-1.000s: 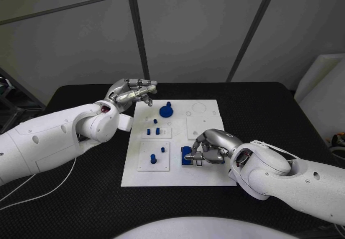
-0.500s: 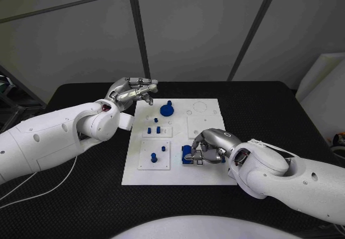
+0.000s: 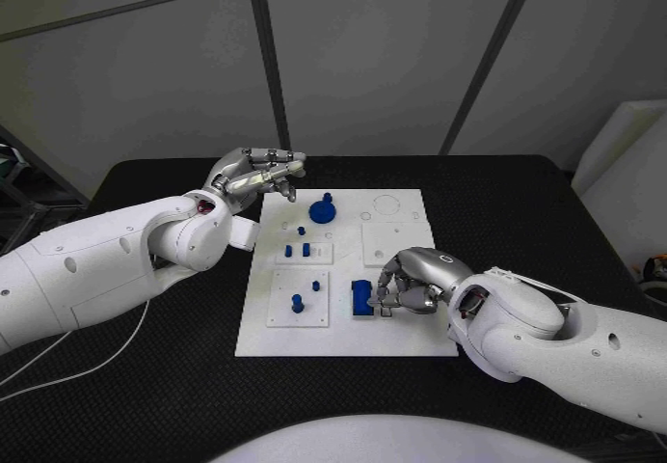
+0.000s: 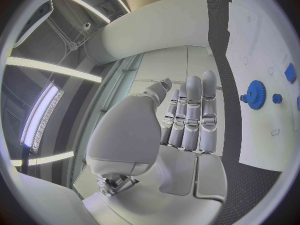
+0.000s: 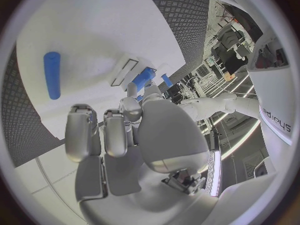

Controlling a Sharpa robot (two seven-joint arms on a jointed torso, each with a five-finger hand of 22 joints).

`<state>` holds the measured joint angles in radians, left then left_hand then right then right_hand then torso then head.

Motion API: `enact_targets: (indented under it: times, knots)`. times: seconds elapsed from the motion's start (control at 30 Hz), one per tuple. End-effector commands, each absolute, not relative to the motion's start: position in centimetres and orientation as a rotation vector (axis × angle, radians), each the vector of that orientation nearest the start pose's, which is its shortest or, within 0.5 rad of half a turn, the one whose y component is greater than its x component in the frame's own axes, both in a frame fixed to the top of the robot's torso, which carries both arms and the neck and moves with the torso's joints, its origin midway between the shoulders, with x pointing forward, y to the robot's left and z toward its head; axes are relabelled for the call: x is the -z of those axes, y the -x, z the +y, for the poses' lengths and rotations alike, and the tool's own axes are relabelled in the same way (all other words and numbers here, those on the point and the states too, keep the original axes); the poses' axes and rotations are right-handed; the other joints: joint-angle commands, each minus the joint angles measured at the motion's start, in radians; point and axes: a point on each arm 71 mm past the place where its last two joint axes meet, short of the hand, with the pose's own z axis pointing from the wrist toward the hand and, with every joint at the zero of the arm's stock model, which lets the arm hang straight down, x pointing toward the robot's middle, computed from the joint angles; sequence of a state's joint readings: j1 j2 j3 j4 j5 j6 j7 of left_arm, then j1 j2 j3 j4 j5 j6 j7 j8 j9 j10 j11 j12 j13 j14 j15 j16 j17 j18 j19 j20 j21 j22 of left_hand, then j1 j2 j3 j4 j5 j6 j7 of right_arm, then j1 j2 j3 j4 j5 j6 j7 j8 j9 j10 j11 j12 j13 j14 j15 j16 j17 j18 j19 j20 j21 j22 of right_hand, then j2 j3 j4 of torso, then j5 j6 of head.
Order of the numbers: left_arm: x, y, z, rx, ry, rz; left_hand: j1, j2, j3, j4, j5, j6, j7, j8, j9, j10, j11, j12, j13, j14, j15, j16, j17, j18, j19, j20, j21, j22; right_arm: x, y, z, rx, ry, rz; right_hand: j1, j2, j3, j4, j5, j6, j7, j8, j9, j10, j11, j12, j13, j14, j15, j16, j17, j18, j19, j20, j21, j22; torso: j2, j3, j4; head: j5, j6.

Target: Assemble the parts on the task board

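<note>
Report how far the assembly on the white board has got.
Still under way: small blue pegs stand upright in the white task board, and a blue gear sits at its far end. In hand: the right hand touches a blue block. The left hand holds nothing. What remains is unclear.

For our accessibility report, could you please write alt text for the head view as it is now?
Two white robot arms reach over a white task board on a black table. The right hand touches a blue block near the board's front, and the left hand hovers empty at its far left corner, beside a blue gear.
</note>
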<state>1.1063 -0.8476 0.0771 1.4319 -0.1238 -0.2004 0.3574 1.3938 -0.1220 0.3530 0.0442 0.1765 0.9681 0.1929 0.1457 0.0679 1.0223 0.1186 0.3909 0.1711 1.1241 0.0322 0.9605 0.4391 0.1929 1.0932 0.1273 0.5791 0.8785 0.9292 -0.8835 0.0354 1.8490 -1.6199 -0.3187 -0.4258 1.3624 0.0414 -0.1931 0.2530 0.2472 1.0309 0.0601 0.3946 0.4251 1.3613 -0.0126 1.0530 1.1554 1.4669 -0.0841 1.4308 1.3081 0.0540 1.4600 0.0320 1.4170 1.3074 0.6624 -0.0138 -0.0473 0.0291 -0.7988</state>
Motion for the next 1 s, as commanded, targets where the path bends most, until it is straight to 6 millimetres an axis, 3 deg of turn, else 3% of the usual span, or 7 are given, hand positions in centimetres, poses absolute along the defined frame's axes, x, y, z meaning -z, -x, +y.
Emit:
enact_targets:
  times: [0.03, 0.17, 0.3, 0.4, 0.5, 0.67, 1.0]
  knots:
    - [18.7, -50.1, 23.4, 1.560, 1.051, 1.437, 0.001, 0.005, -0.006, 0.000, -0.003, -0.005, 0.001, 0.006, 0.000, -0.007, -0.002, 0.004, 0.001, -0.003, 0.004, 0.002, -0.001, -0.011, 0.000, 0.006, -0.003, -0.001, 23.9, -37.9, -14.3, -0.663, 0.086, 1.850, 0.004, -0.010, -0.003, 0.004, 0.008, 0.000, -0.004, -0.006, 0.001, 0.001, -0.006, -0.003, 0.001, 0.060, 0.002, -0.001, 0.033, 0.000, -0.003, -0.002, -0.006, 0.037, -0.001, -0.0008, 0.0010, -0.001, 0.000]
    - [18.7, -50.1, 23.4, 1.560, 1.052, 1.438, 0.002, 0.005, -0.006, -0.001, -0.003, -0.006, 0.001, 0.006, 0.000, -0.008, -0.002, 0.005, 0.001, -0.005, 0.005, 0.001, -0.002, -0.011, 0.000, 0.006, -0.004, -0.002, 23.9, -37.8, -14.1, -0.683, 0.086, 1.856, 0.011, -0.021, -0.014, 0.003, 0.007, -0.022, 0.005, -0.019, -0.001, -0.009, 0.001, -0.020, -0.009, 0.059, 0.006, -0.006, 0.026, 0.001, -0.007, 0.000, -0.012, 0.029, -0.002, 0.0006, 0.0017, 0.000, 0.005]
    - [18.8, -50.1, 23.4, 1.559, 1.053, 1.438, 0.003, 0.006, -0.006, -0.001, -0.003, -0.006, 0.001, 0.006, 0.000, -0.008, -0.002, 0.005, 0.001, -0.005, 0.005, 0.001, -0.002, -0.011, -0.001, 0.006, -0.005, -0.002, 23.7, -37.8, -14.2, -0.701, 0.062, 1.830, 0.012, -0.024, -0.019, 0.006, 0.004, -0.032, 0.010, -0.025, -0.002, -0.015, 0.005, -0.029, -0.015, 0.057, 0.009, -0.010, 0.019, 0.003, -0.011, 0.002, -0.017, 0.023, -0.001, 0.0001, -0.0009, -0.001, 0.008]
    - [18.8, -50.1, 23.4, 1.558, 1.053, 1.438, 0.004, 0.006, -0.006, -0.002, -0.002, -0.006, 0.001, 0.006, 0.000, -0.008, -0.002, 0.005, 0.001, -0.006, 0.005, 0.001, -0.002, -0.011, -0.001, 0.006, -0.005, -0.002, 23.5, -37.9, -14.9, -0.711, 0.009, 1.806, 0.023, -0.018, -0.017, 0.004, 0.012, -0.037, 0.012, -0.029, -0.002, -0.020, 0.007, -0.038, -0.021, 0.056, 0.011, -0.013, 0.016, 0.004, -0.013, 0.004, -0.020, 0.019, 0.001, 0.0000, 0.0006, -0.007, 0.016]
    - [18.8, -50.1, 23.4, 1.558, 1.053, 1.439, 0.004, 0.006, -0.006, -0.002, -0.002, -0.006, 0.001, 0.007, 0.000, -0.008, -0.002, 0.006, 0.001, -0.006, 0.005, 0.001, -0.002, -0.010, -0.001, 0.006, -0.005, -0.002, 23.4, -37.9, -16.1, -0.708, -0.056, 1.801, 0.044, -0.008, -0.013, 0.000, 0.036, -0.054, 0.019, -0.047, -0.009, -0.022, 0.011, -0.043, -0.023, 0.056, 0.014, -0.014, 0.016, 0.004, -0.013, 0.007, -0.020, 0.020, -0.001, 0.0009, 0.0003, -0.009, 0.016]
    - [18.7, -49.9, 23.3, 1.562, 1.053, 1.444, 0.009, 0.006, -0.006, -0.004, -0.002, -0.007, 0.001, 0.008, 0.000, -0.009, -0.002, 0.007, 0.002, -0.008, 0.005, 0.001, -0.002, -0.010, -0.001, 0.006, -0.006, -0.003, 23.2, -38.0, -18.8, -0.664, -0.129, 1.781, 0.070, 0.000, -0.015, 0.004, 0.053, -0.080, 0.039, -0.107, -0.045, -0.026, 0.027, -0.049, -0.026, 0.055, 0.027, -0.018, 0.011, 0.004, -0.016, 0.019, -0.024, 0.016, 0.000, -0.0017, -0.0002, -0.014, 0.022]
    - [18.7, -49.7, 23.3, 1.561, 1.052, 1.447, 0.011, 0.005, -0.006, -0.006, -0.002, -0.008, 0.001, 0.008, 0.000, -0.010, -0.002, 0.008, 0.002, -0.008, 0.005, 0.001, -0.002, -0.010, -0.002, 0.006, -0.006, -0.003, 22.9, -37.5, -23.0, -0.551, -0.196, 1.790, 0.066, 0.003, -0.038, 0.032, 0.056, -0.044, 0.041, -0.158, -0.081, -0.012, 0.030, -0.030, -0.010, 0.060, 0.031, -0.004, 0.034, 0.003, -0.011, 0.025, -0.019, 0.025, 0.002, 0.0016, -0.0070, -0.038, 0.024]
